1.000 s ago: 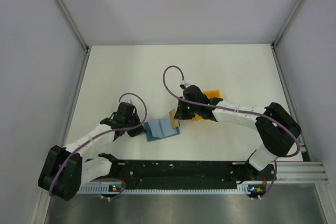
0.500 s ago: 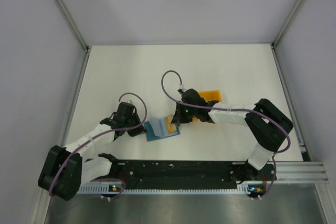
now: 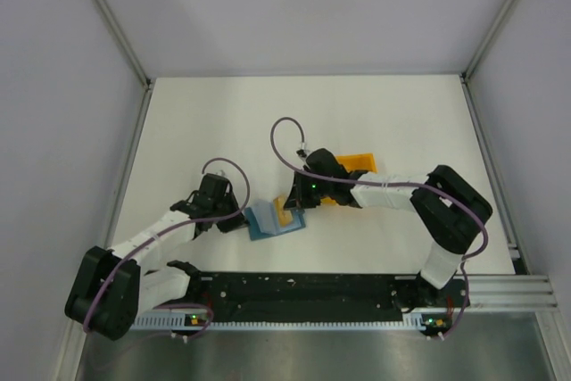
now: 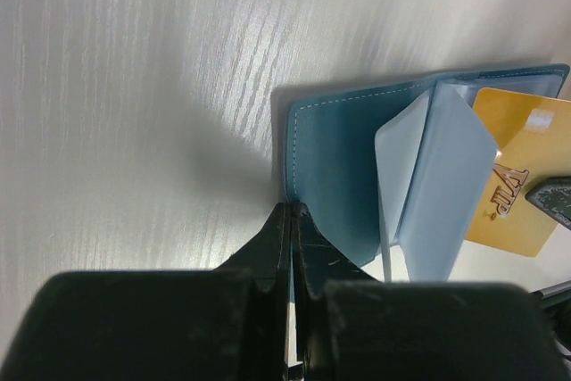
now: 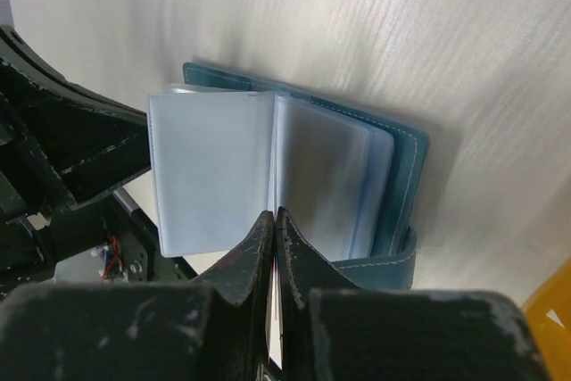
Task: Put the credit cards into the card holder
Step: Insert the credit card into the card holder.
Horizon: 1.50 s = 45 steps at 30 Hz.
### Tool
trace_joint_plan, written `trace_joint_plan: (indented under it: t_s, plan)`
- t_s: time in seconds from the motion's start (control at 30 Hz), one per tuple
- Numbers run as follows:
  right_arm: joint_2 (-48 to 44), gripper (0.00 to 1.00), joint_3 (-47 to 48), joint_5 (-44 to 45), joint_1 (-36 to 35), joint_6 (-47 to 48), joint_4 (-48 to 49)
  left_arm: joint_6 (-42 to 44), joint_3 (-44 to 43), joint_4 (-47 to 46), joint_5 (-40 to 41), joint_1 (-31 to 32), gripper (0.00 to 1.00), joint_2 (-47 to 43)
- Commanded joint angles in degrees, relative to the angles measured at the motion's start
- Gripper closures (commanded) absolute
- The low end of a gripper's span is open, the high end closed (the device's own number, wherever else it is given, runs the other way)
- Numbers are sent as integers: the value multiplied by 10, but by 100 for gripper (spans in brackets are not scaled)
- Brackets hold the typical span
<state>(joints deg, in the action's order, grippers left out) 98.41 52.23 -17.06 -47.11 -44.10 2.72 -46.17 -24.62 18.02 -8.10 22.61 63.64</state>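
Note:
The teal card holder (image 3: 266,221) lies open on the table, its pale clear sleeves (image 4: 435,186) fanned upward. My left gripper (image 4: 293,210) is shut on the edge of the holder's teal cover (image 4: 328,162); the top view has that gripper (image 3: 239,222) at the holder's left side. My right gripper (image 3: 291,210) is shut on a yellow credit card (image 4: 516,186) printed "VIP", at the holder's right edge beside the sleeves. In the right wrist view the right gripper (image 5: 275,214) pinches the card edge-on, just in front of the open sleeves (image 5: 214,167). Other credit cards are out of view.
An orange tray (image 3: 359,165) sits behind the right wrist, and its corner (image 5: 555,311) shows at the lower right. White walls enclose the table on three sides. The black rail (image 3: 303,296) with both arm bases runs along the near edge.
My right gripper has carried the yellow card slightly leftward at the holder's right edge. The left gripper and the holder have stayed put.

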Motion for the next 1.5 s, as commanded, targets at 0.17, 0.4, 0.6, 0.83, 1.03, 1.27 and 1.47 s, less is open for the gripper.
trace_joint_plan:
  t_s: [0.17, 0.4, 0.6, 0.83, 1.03, 1.27, 1.47]
  plan:
    - [49, 100, 10, -49, -3, -26, 65, 2, 0, -20, 3, 2, 100, 3]
    - [81, 100, -25, -61, -3, -70, 133, 4, 1, -18, 5, 2, 100, 4]
    - [97, 100, -37, -61, -3, -77, 136, 3, 5, -16, 7, 2, 100, 3]
    - [86, 100, -59, -27, -13, -52, 113, 0, 5, -16, 8, 2, 100, 4]
    - [117, 100, -49, -32, -43, -56, 125, 1, 4, -18, 5, 2, 100, 6]
    - [133, 100, -35, -36, -47, -74, 142, -5, 11, -19, 2, 2, 100, 3]
    - [79, 100, -75, 27, -26, -72, 135, -2, 5, -12, 6, 2, 100, 2]
